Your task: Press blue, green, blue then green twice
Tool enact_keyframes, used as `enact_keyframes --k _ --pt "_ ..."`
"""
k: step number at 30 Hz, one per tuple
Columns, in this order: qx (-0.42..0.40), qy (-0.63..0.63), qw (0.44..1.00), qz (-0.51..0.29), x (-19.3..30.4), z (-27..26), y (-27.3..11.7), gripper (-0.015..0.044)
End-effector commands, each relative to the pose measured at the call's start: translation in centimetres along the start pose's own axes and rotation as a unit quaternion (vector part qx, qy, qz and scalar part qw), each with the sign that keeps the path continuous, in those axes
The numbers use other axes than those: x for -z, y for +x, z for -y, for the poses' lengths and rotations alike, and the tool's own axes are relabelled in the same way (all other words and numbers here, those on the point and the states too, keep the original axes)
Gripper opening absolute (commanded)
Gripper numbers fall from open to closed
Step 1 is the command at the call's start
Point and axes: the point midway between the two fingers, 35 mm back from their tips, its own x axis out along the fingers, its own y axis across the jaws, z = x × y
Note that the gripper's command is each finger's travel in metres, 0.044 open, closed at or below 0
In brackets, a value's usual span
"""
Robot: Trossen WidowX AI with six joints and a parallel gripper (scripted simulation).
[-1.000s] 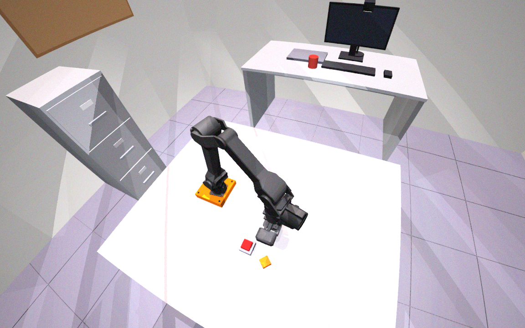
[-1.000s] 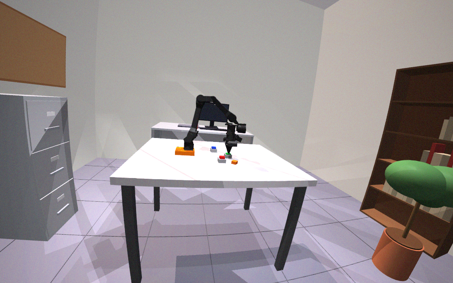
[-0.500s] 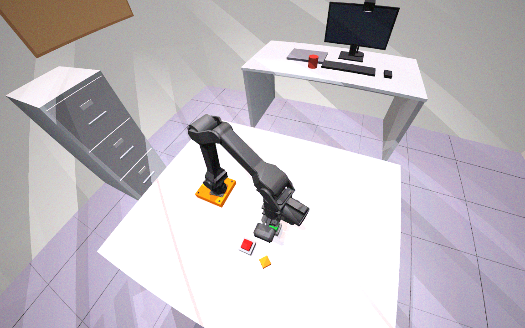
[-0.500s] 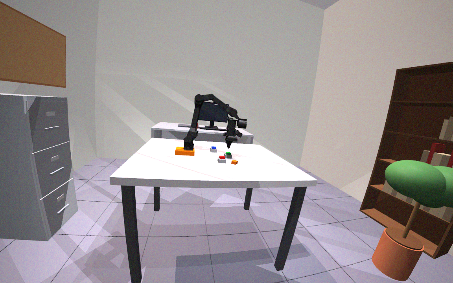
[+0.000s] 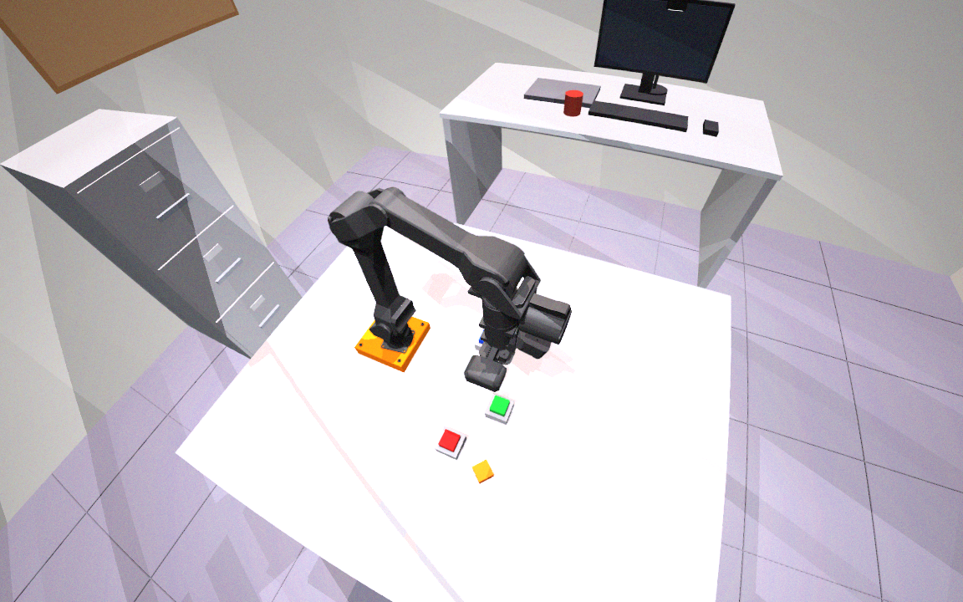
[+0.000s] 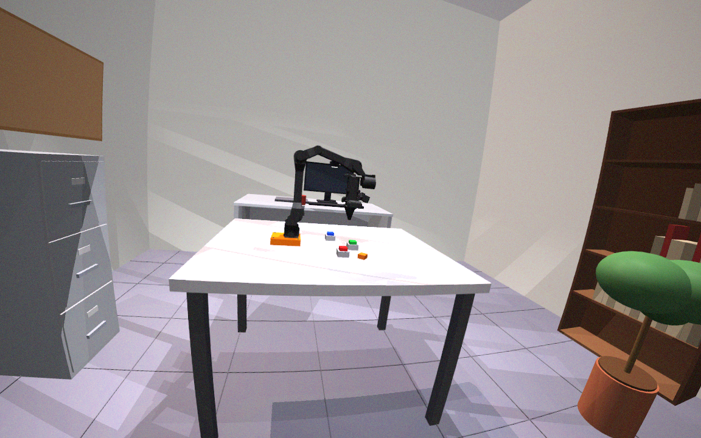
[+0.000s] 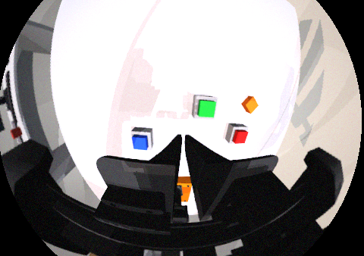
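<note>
The blue button [image 6: 330,233] [image 7: 140,142] stands raised on its base; in the top view the arm hides nearly all of it. The green button [image 5: 500,405] [image 6: 352,242] [image 7: 206,108] stands raised on its light base. My gripper [image 6: 349,218] [image 7: 182,138] is shut with nothing between the fingers. It hangs well above the table, touching no button. In the wrist view its tips lie between the blue button on the left and the red button on the right, with the green button ahead and slightly right. In the top view the fingertips are hidden.
The red button [image 5: 450,440] [image 6: 343,248] [image 7: 240,136] and a small orange block [image 5: 482,471] [image 6: 362,255] [image 7: 250,104] lie near the green button. The arm's orange base [image 5: 380,350] [image 6: 285,242] stands on the white table [image 5: 619,449] [image 6: 266,272].
</note>
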Motion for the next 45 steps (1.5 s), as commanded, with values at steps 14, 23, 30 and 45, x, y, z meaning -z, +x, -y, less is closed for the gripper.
enact_keyframes --k 14,23,30,45 --pt "-0.005 -0.002 1.000 -0.003 6.9 -8.8 1.9 0.0020" --pt "-0.005 -0.002 1.000 -0.003 7.1 -8.8 6.3 0.0020" --pt "-0.005 -0.002 1.000 -0.003 7.1 -8.8 7.3 0.0020" --pt "-0.005 -0.002 1.000 -0.003 7.1 -8.8 9.7 0.0020"
